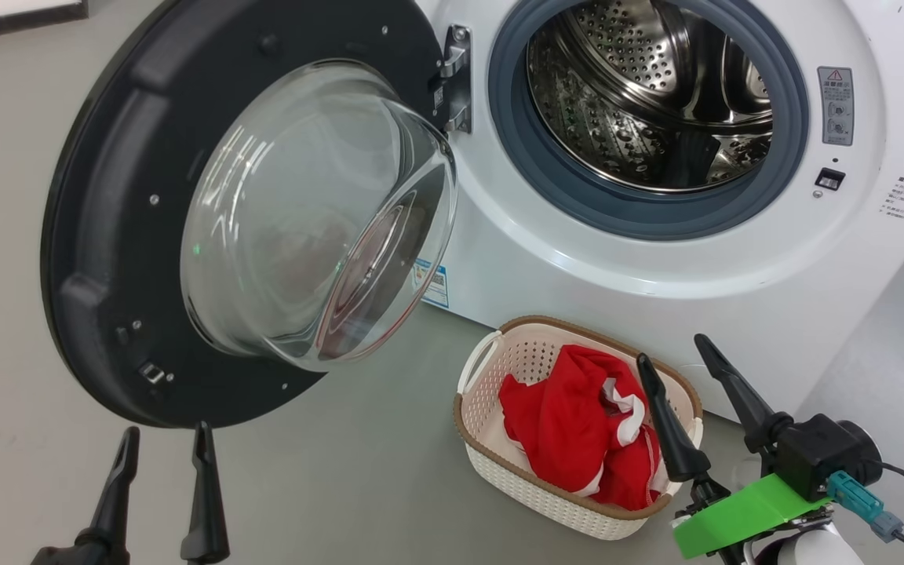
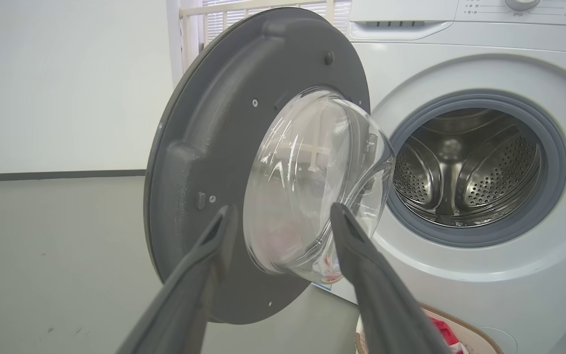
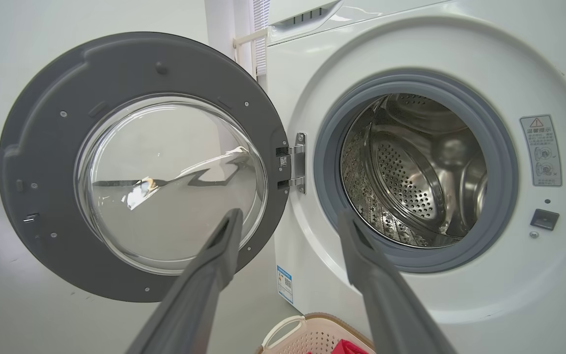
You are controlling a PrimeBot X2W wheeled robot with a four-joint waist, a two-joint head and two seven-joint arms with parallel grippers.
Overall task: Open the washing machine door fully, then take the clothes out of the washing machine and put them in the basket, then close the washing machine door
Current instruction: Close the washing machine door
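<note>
Dark fingers of the left gripper (image 1: 167, 428) stand apart and empty at the lower left of the head view, just below the washing machine door (image 1: 107, 235), which is swung wide open. At lower right the right gripper (image 1: 673, 348) is likewise spread, holding nothing, by the right edge of the basket (image 1: 534, 322), where the clothes (image 1: 570, 424) lie. Above, the washing machine (image 1: 546, 259) shows its steel drum (image 1: 640, 94).

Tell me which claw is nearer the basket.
Right. The right claw hovers by the right rim of the basket, one finger overlapping it in the head view; the left claw is well off to its left, below the door.
</note>
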